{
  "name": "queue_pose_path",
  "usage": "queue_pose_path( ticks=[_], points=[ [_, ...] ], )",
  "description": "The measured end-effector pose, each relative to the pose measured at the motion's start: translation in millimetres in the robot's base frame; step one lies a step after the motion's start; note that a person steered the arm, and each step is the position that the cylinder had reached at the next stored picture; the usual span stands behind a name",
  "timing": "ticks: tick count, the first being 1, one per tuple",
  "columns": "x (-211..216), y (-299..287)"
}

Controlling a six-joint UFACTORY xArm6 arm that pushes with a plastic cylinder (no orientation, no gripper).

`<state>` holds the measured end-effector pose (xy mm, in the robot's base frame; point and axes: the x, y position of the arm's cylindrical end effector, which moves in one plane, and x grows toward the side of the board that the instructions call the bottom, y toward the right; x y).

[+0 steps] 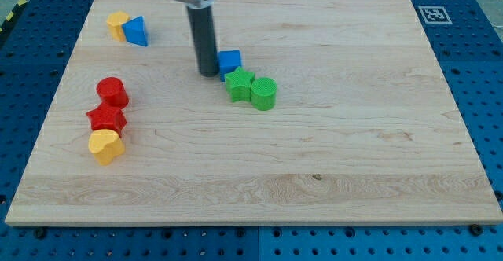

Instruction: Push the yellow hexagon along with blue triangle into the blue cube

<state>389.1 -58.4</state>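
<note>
The yellow hexagon (117, 25) sits near the board's top left, touching the blue triangle (136, 31) on its right. The blue cube (229, 60) lies near the middle top of the board. My tip (207, 73) rests on the board just left of the blue cube, very close to or touching it, and well to the right of the hexagon and triangle.
A green star-like block (239, 84) and a green cylinder (263, 93) sit just below the blue cube. At the left, a red cylinder (112, 91), a red star-like block (107, 119) and a yellow heart (104, 145) form a column. The wooden board (354, 135) lies on a blue pegboard.
</note>
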Motion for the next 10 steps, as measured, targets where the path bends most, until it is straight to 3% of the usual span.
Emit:
queue_pose_path(
  ticks=[1,2,4,5,6,8,10],
  points=[
    [0,0],
    [-13,-36],
    [-56,-165],
    [-45,-187],
    [-50,-206],
    [-112,-224],
    [-112,-212]
  ],
)
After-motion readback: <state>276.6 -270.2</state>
